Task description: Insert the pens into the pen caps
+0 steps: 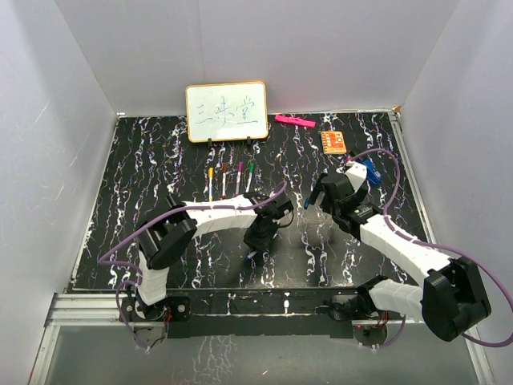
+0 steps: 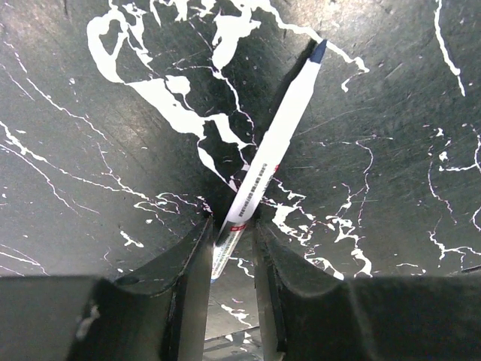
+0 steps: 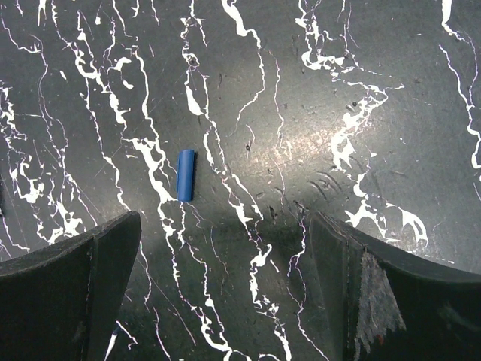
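My left gripper (image 2: pixel 233 226) is part open around a white-barrelled pen (image 2: pixel 274 139), whose dark blue tip (image 2: pixel 319 51) points away on the table. In the top view this gripper (image 1: pixel 258 245) is at the table's middle. My right gripper (image 3: pixel 224 222) is open and empty above the table. The blue cap (image 3: pixel 186 174) lies flat ahead of it, nearer its left finger. In the top view the blue cap (image 1: pixel 306 202) lies just left of the right gripper (image 1: pixel 319 196). Several other pens (image 1: pixel 231 178) lie in a row in front of the whiteboard, their coloured ends toward it.
A small whiteboard (image 1: pixel 227 111) stands at the back. A thick pink marker (image 1: pixel 293 121) and an orange card (image 1: pixel 333 142) lie to its right. A blue clip-like object (image 1: pixel 369 170) sits behind the right wrist. White walls enclose the black marbled table (image 1: pixel 144 184).
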### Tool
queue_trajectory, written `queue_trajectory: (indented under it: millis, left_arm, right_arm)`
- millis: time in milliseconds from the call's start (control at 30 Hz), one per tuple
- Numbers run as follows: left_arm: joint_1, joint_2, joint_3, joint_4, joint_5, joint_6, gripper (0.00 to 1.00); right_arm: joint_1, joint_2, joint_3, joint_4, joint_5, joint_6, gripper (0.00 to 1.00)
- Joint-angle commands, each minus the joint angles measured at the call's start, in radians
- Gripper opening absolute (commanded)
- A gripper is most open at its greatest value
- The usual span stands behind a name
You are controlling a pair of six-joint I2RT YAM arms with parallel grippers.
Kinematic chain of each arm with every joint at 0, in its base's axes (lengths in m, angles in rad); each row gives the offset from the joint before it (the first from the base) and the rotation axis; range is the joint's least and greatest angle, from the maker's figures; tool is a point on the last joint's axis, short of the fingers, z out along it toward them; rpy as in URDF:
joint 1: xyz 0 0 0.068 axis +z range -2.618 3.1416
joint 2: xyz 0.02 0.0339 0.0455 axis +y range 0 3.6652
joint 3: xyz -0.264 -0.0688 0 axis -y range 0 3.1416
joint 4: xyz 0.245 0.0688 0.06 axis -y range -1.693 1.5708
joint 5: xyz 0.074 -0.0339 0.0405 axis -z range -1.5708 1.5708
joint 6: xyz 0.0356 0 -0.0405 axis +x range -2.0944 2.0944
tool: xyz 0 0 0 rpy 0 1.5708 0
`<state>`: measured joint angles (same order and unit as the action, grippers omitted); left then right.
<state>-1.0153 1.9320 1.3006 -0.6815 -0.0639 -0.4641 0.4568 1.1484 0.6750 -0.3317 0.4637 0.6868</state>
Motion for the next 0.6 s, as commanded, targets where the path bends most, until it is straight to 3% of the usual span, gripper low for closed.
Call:
queue_trajectory:
  millis: [0,567]
  left_arm:
    - [0.013,0.086,-0.028,0.015,-0.002,0.045,0.27]
    - [0.030,0.054,-0.022,0.128,-0.060,0.104,0.28]
  right_arm:
    - [-0.005,-0.044,-0.008,0.054,-0.003,0.007,0.93]
    - [-0.005,-0.069,-0.028,0.082,-0.036,-0.002,0.93]
